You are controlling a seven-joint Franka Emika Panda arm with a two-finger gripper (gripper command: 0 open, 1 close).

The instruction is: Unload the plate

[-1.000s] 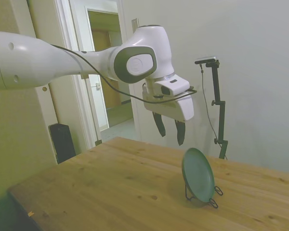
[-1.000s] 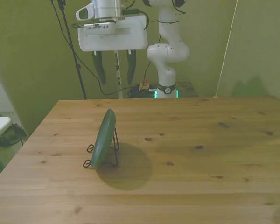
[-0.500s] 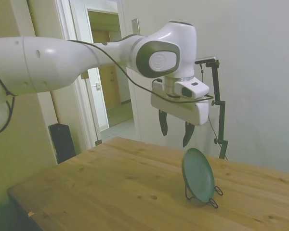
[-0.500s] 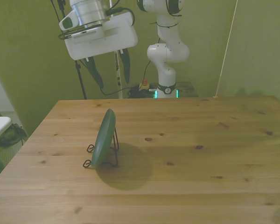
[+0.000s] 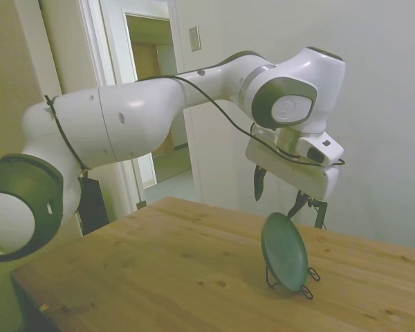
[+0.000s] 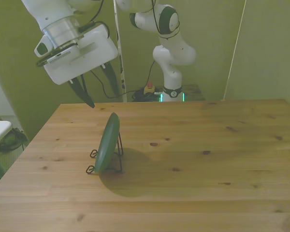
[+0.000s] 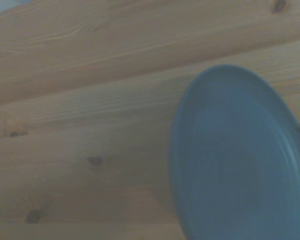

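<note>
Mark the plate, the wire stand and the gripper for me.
plate (image 5: 283,250), side view, middle of its face.
wire stand (image 6: 91,168), front view, foot loop on the table.
gripper (image 6: 101,93), front view, midway between the open fingertips.

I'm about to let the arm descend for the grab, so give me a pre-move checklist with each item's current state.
1. Plate upright, seated in the wire stand: ok.
2. Gripper open, empty: ok.
3. Gripper above the plate, not touching: ok.
4. Fingers straddle the plate's rim: not ok; gripper is tilted and sits off toward the front view's left.
5. Table around the stand free of obstacles: ok.
6. Stand fixed to the table: cannot tell.
</note>
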